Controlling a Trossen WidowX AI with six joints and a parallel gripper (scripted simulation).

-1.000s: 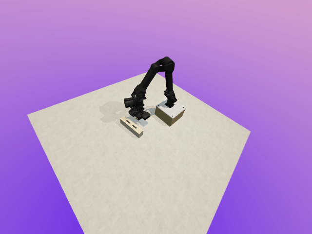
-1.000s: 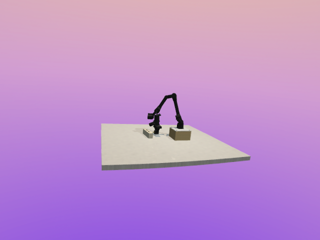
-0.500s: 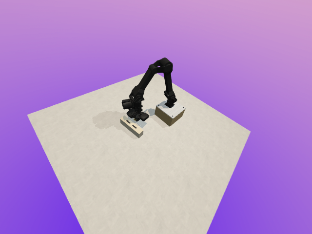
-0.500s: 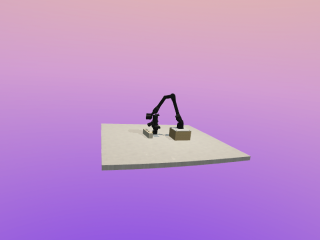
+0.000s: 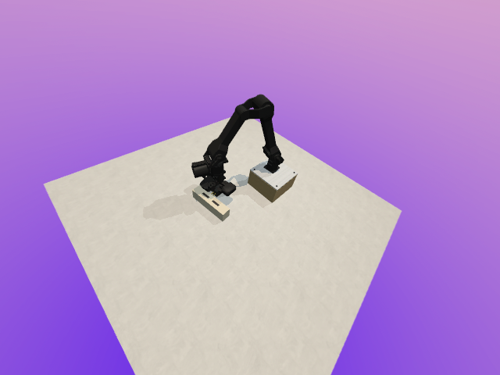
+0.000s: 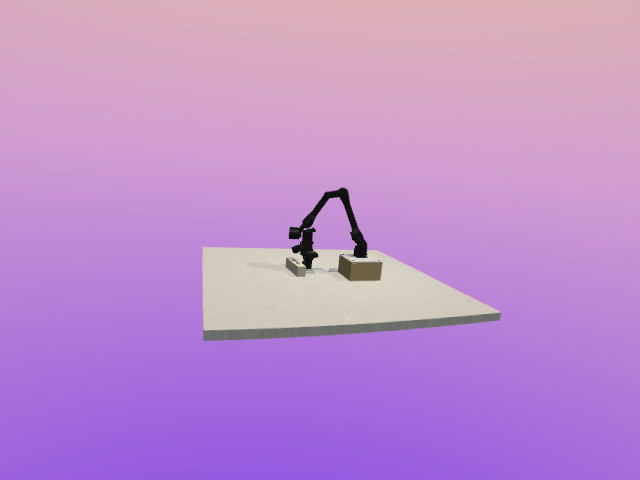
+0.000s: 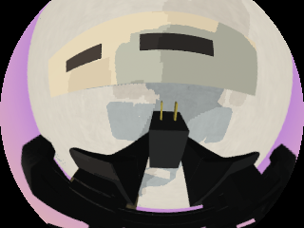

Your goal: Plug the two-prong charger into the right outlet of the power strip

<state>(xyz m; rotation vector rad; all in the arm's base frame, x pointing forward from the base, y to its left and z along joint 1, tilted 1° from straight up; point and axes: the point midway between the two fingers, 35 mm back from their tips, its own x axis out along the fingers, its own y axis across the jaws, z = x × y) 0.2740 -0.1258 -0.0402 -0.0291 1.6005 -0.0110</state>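
Note:
The cream power strip [image 5: 221, 208] [image 6: 296, 268] [image 7: 123, 68] lies on the table. The wrist view shows its top with two dark slots, a left slot [image 7: 84, 58] and a right slot [image 7: 177, 44]; no outlet openings on its side are visible there. My gripper [image 5: 214, 192] [image 6: 308, 267] [image 7: 168, 149] is shut on the black charger [image 7: 168, 148], beside the strip on its robot-base side. Two gold prongs [image 7: 168, 111] point toward the strip, roughly below the right slot in the wrist picture. A gap shows between prong tips and strip in that view; true depth and height are unclear.
The arm's base stands on a brown box [image 5: 264, 187] [image 6: 360, 270] with a pale top plate, to the right of the strip in the top and exterior views. Shadows of the arm fall over the strip and the table [image 5: 242, 282] [image 6: 268, 304].

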